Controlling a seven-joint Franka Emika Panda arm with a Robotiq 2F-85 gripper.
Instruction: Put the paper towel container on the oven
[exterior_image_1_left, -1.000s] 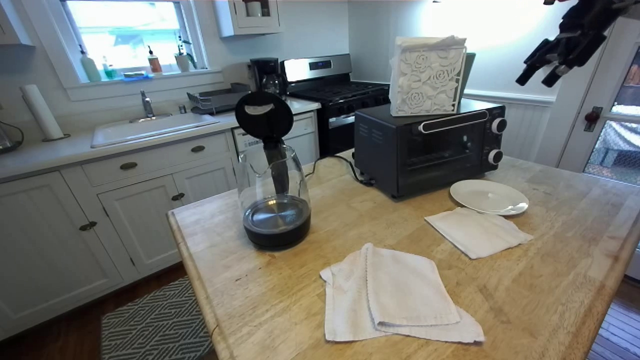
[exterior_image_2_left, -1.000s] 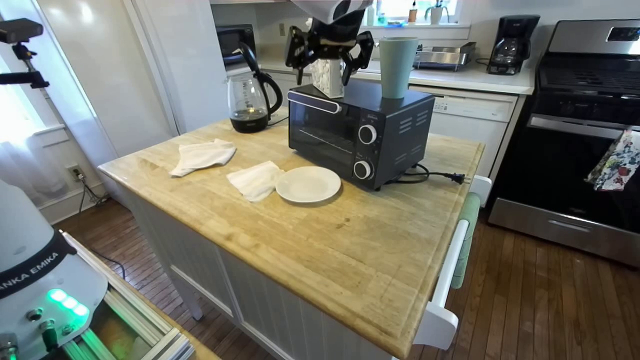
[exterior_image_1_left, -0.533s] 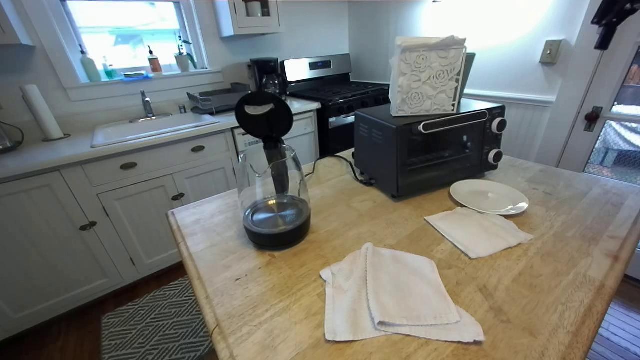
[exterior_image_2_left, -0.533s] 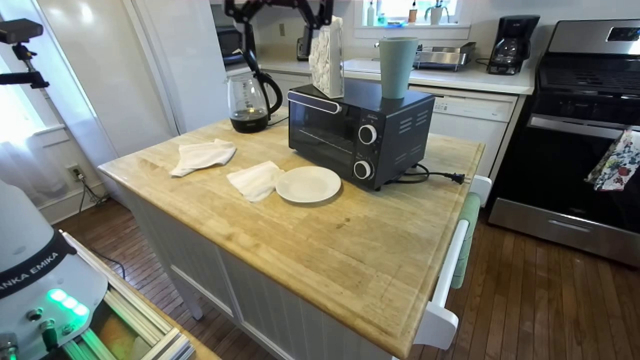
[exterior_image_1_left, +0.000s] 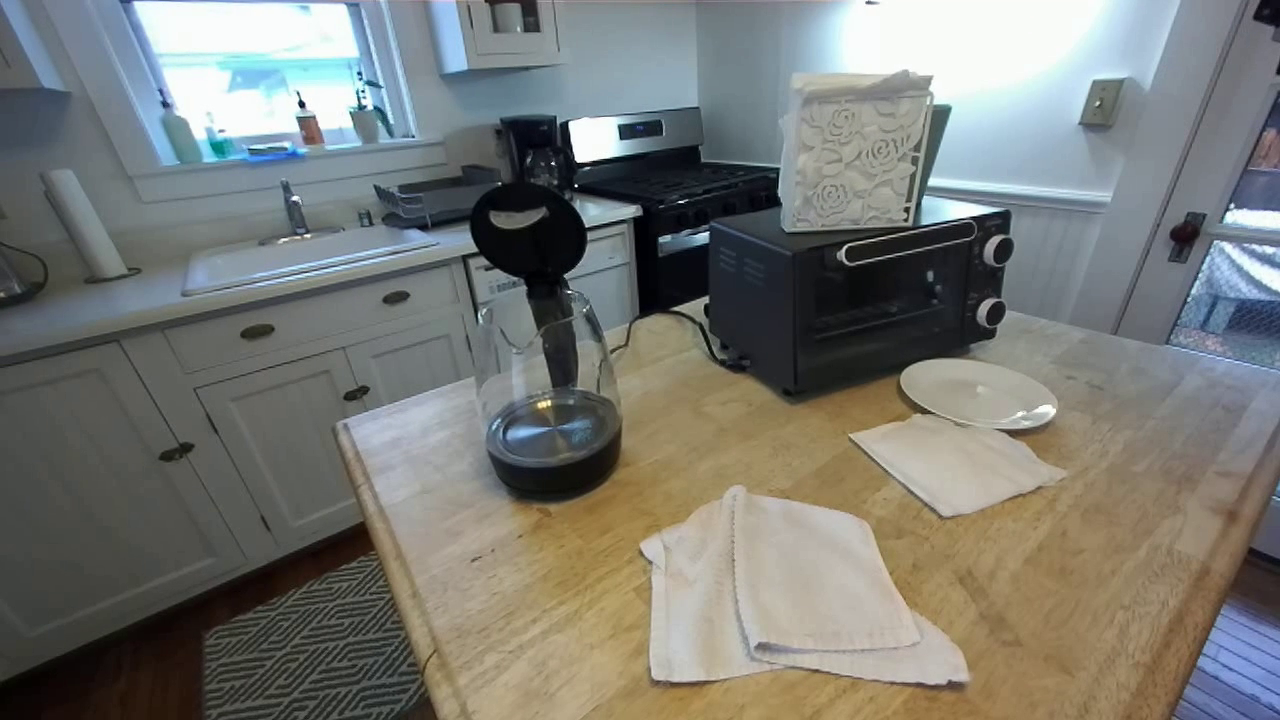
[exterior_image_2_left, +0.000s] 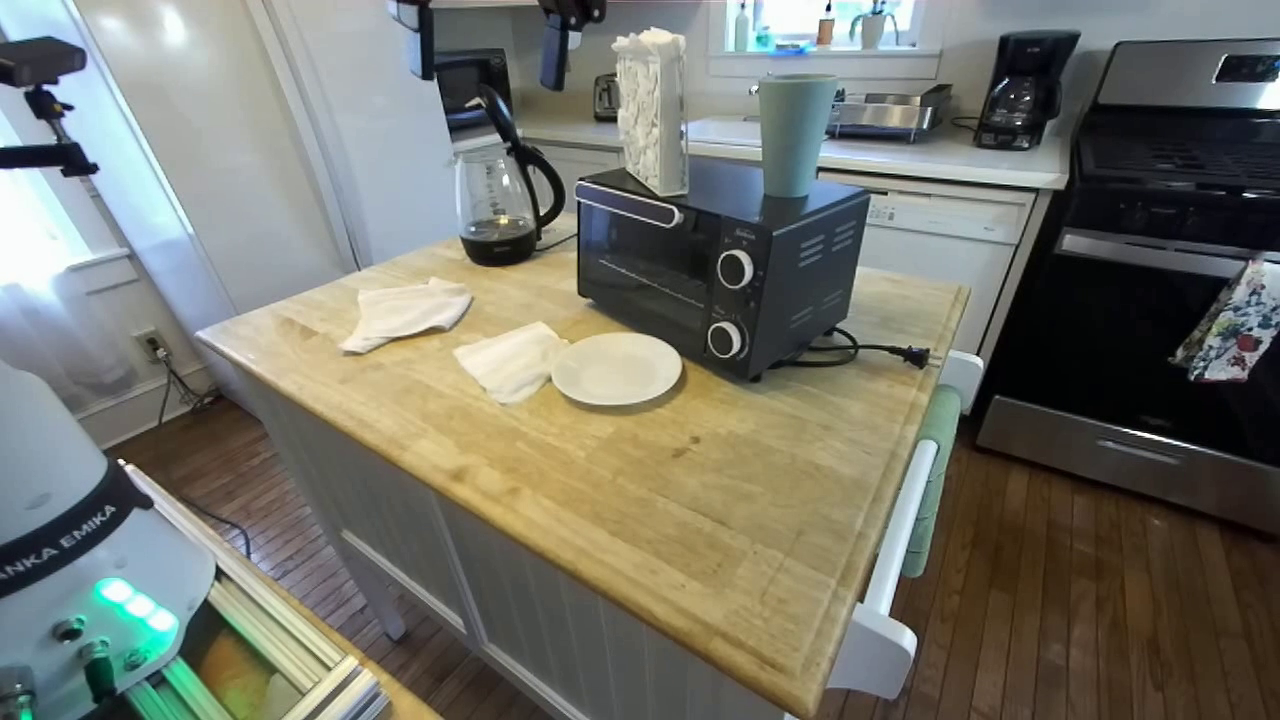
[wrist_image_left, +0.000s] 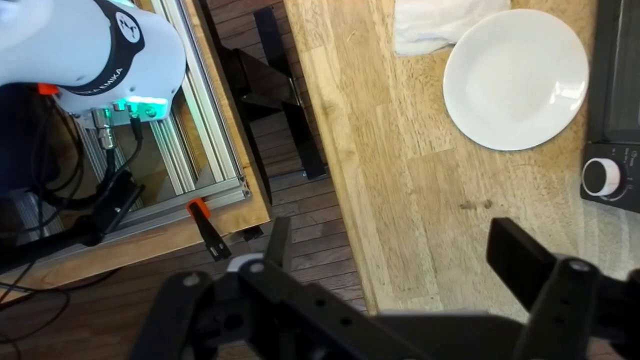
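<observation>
The paper towel container (exterior_image_1_left: 857, 150) is an off-white openwork holder with rose cut-outs, filled with white paper towels. It stands upright on top of the black toaster oven (exterior_image_1_left: 850, 300); the container (exterior_image_2_left: 652, 115) and oven (exterior_image_2_left: 720, 260) show in both exterior views. My gripper (exterior_image_2_left: 488, 82) hangs at the top of an exterior view, apart from the container, with its fingers wide apart. In the wrist view the open gripper (wrist_image_left: 392, 222) has nothing between its fingers, above the wooden table edge. The container is out of the wrist view; only the oven's front edge and knob (wrist_image_left: 601, 177) show there.
A green-grey cup (exterior_image_2_left: 797, 135) stands on the oven beside the container. A glass kettle (exterior_image_1_left: 555, 430), a white plate (exterior_image_1_left: 978, 394) and folded white cloths (exterior_image_1_left: 790, 590) (exterior_image_1_left: 955, 465) are on the wooden table (exterior_image_2_left: 640, 500). The oven's cord (exterior_image_2_left: 860, 348) lies at its side.
My gripper has moved up and away from the container and oven, now almost out of an exterior view. Its fingers stay apart. The container and oven have not moved.
</observation>
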